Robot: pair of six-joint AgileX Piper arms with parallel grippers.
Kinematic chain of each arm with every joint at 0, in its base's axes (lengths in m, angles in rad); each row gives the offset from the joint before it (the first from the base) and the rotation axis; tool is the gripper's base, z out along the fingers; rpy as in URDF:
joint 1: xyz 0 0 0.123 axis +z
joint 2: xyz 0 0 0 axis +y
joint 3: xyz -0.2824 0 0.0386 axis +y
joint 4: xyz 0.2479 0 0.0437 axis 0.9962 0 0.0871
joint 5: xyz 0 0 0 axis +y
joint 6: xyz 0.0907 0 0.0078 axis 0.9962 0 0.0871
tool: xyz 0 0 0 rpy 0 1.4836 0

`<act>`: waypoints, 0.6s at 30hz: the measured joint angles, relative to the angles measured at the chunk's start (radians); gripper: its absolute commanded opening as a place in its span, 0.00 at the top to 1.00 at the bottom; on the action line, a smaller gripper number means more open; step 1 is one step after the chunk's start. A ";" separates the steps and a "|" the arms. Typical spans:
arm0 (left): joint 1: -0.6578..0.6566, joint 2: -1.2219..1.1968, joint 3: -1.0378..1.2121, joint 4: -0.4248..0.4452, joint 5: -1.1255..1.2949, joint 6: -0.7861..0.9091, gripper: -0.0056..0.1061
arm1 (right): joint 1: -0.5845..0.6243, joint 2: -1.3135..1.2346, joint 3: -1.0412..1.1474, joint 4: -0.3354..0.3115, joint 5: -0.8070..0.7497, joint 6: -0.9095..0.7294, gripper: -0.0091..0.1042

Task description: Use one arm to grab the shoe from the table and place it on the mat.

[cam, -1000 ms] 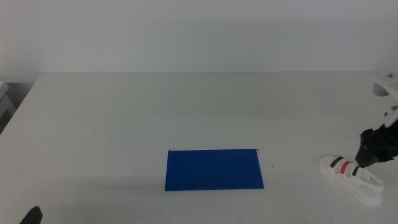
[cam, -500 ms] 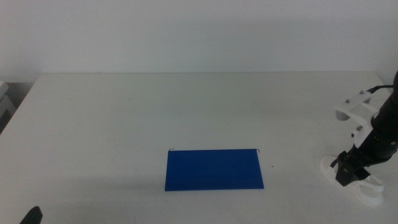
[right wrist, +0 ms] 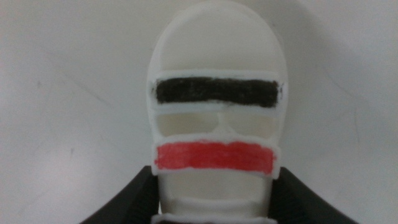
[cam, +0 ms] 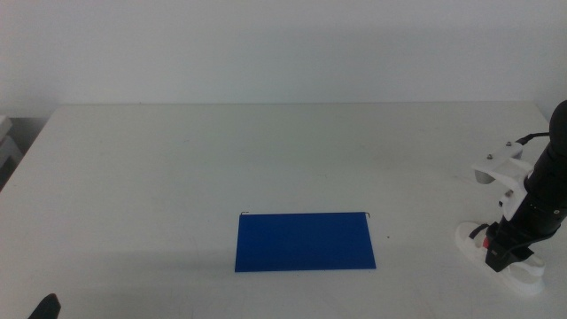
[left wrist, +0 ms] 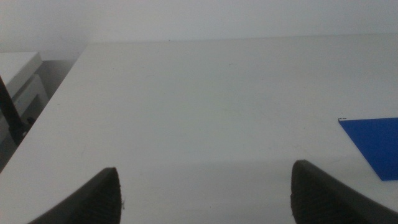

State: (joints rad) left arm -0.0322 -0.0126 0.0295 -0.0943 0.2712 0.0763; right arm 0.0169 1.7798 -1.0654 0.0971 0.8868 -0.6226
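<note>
I am watching the right gripper (cam: pixel 500 252) standing over the small white sandal-like shoe (cam: pixel 523 268) with black and red straps, which is lying on the large plain white table (cam: pixel 221 168) at its near right corner, well apart from the flat deep-blue rectangular mat (cam: pixel 305 241) at near centre. Its dark jaws are closed on either side of the shoe, gripping it. The left gripper (left wrist: pixel 205 193) is waiting at the near left with jaws wide apart, holding nothing.

shoe (right wrist: pixel 216 124): matt white, fuzzy straps | mat (cam: pixel 305 241): matt blue
</note>
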 measured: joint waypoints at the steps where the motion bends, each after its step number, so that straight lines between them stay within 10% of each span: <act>1: 0.000 0.000 0.000 0.000 0.000 0.000 0.11 | 0.000 0.000 0.000 0.000 0.002 0.000 0.72; 5: 0.000 0.000 0.000 0.000 0.000 0.000 0.11 | 0.003 0.001 -0.007 0.000 0.035 0.013 0.95; 18: 0.000 0.000 0.000 0.000 0.000 0.000 0.11 | 0.215 0.033 -0.390 -0.060 0.258 0.283 0.95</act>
State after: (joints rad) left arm -0.0322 -0.0126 0.0295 -0.0943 0.2712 0.0763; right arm 0.2318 1.8126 -1.4557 0.0371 1.1449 -0.3394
